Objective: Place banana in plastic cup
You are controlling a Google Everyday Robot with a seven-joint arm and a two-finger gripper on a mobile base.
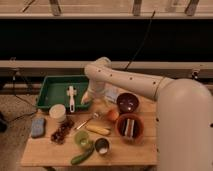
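Observation:
The yellow banana point(98, 130) lies flat on the wooden table point(47, 150), just right of and behind the light green plastic cup point(82, 139). The cup stands upright near the front middle of the table. My gripper point(88, 98) hangs at the end of the white arm, over the right edge of the green tray point(52, 85). It is well behind the banana and the cup and touches neither.
A white brush point(71, 97) lies in the tray. Also on the table are a white cylindrical container point(57, 112), blue sponge point(37, 126), dark grapes point(62, 131), spoon point(87, 121), orange point(112, 115), dark bowl point(127, 103), terracotta bowl point(131, 128), metal cup point(102, 146) and cucumber point(82, 157).

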